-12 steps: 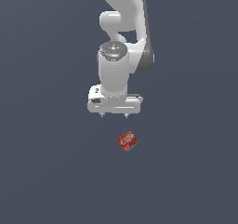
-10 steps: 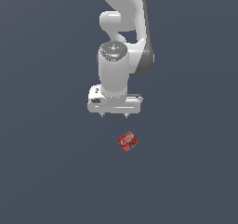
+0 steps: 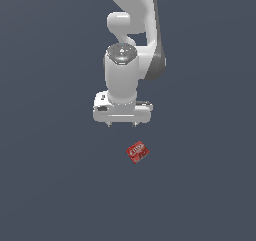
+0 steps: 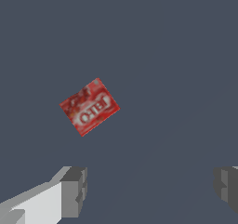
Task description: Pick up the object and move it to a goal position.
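Claw (image 3: pixel 121 124) fingers are spread wide, empty, held at frame centre as a moment ago; the red box (image 3: pixel 137 152) lies ungrasped lower right, approach pending

The surface (image 3: pixel 45 185) is rendered in a flat, unpatterned slate blue-grey across both views. The object (image 3: pixel 136 152) is coloured a mottled red, with darker and paler red blotches seen over its top face in the wrist view and dark red block lettering printed on a whitish patch toward its lower right. The arm (image 3: pixel 131 40) and the body of the gripper (image 3: pixel 121 124) are shown in plain white with soft grey shading and a darker grey cap on the wrist joint, while the fingers (image 4: pixel 74 191) are seen as mid-grey blocks, one joined to a white part.
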`<state>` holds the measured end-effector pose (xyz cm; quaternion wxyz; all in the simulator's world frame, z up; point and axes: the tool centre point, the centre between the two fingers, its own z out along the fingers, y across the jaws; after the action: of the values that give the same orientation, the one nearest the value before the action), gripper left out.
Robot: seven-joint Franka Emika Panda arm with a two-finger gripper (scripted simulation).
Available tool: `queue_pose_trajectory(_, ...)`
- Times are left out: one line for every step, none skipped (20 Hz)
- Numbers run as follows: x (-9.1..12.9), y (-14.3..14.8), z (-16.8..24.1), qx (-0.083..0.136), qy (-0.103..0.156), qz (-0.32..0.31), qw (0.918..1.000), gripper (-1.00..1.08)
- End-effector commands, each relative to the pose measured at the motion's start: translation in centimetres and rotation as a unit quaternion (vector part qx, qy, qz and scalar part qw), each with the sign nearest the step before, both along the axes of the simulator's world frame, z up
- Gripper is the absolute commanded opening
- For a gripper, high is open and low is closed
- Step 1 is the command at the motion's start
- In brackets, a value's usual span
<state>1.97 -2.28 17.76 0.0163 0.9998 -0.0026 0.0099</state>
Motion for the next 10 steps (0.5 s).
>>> queue_pose_trajectory(0.02, -0.02, 0.01, 0.0, 0.0, 0.0, 1.0, 1.0)
queue_pose_trajectory(0.02, 0.0, -0.02, 0.0, 0.0, -0.001, 1.0, 1.0)
queue_pose_trajectory(0.04, 0.03, -0.05, 0.0, 0.0, -0.002, 1.0, 1.0)
queue_pose_trajectory(0.08, 0.05, -0.1, 0.0, 0.0, -0.005, 1.0, 1.0)
queue_pose_trajectory(0.12, 0.1, -0.16, 0.0, 0.0, -0.008, 1.0, 1.0)
queue_pose_trajectory(0.17, 0.14, -0.24, 0.001, 0.0, -0.011, 0.9999, 1.0)
queue_pose_trajectory(0.22, 0.2, -0.33, 0.001, 0.0, -0.016, 0.9999, 1.0)
queue_pose_trajectory(0.29, 0.27, -0.44, 0.002, 0.0, -0.02, 0.9998, 1.0)
queue_pose_trajectory(0.35, 0.34, -0.56, 0.002, 0.0, -0.026, 0.9997, 1.0)
queue_pose_trajectory(0.43, 0.42, -0.69, 0.002, 0.0, -0.032, 0.9995, 1.0)
